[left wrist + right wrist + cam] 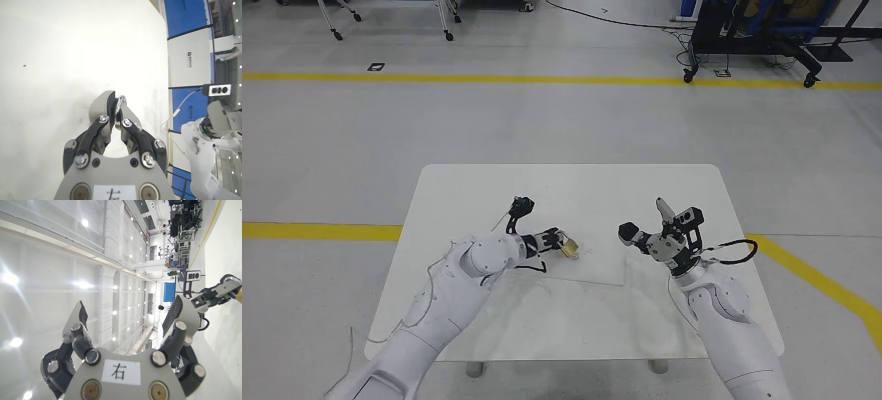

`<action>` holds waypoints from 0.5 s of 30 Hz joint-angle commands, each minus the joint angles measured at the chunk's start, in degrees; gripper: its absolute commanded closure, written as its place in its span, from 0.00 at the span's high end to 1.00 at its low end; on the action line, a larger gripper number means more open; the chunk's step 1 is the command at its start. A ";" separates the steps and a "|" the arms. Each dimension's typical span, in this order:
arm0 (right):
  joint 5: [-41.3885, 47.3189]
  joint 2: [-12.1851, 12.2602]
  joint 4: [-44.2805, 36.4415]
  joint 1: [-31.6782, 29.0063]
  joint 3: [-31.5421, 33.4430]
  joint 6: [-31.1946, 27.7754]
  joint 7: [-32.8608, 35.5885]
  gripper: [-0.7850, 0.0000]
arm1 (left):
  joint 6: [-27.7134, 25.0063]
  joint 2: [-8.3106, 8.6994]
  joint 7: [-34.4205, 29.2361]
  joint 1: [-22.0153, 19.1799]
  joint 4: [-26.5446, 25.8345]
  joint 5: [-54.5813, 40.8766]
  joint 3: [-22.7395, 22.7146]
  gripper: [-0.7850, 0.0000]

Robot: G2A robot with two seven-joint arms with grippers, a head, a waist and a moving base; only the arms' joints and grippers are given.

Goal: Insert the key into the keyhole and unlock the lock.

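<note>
A white worktop [492,190] is seen from above, with two white robot arms reaching over it from the near edge. On the left, the left gripper [550,243] is held low over the middle of the worktop and turned sideways, so that it points towards the other arm. Its fingers [105,106] are pressed together on a small brass lock [570,247], which is pinched by its silver shackle [119,103]. From above, the brass body shows just beyond the fingers, on the side facing the other arm. Whether it rests on the surface or hangs just above it cannot be told. The lock is judged to be gripped this way so that it is steadied and its body is offered to the right, where a key could be brought in.

Further right, across a clear gap, the right gripper [645,221] is held above the worktop, tilted upwards and turned towards the lock. Its fingers [84,315] are spread wide, with nothing between them. This open, raised pose is judged to be a waiting one: a key must be taken up before the keyhole can be met. The task is therefore judged to be at an early stage, with the lock secured and nothing inserted. A slip of the smooth shackle between the pads is judged a risk once turning force is applied
</note>
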 commanded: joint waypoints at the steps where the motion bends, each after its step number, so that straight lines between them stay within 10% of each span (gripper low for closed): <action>1: 0.00 0.00 0.00 0.00 0.00 0.00 0.00 1.00 | 0.52 -0.27 0.69 -0.34 0.55 0.72 0.57 0.00; 4: 0.00 0.00 0.00 0.00 0.00 0.00 0.00 1.00 | 0.37 -0.58 0.58 -0.66 1.17 0.57 0.91 0.27; 5: 0.00 0.00 0.00 0.00 0.00 0.00 0.00 1.00 | 0.30 -0.65 0.02 -0.78 1.40 0.18 0.85 0.77; 6: 0.00 0.00 0.00 0.00 0.00 0.00 0.00 1.00 | 0.25 -0.68 -0.50 -0.89 1.53 -0.12 0.75 1.00; 15: 0.00 0.00 0.00 0.00 0.00 0.00 0.00 1.00 | 0.32 -0.77 -10.03 -1.32 1.45 -8.31 -1.24 1.00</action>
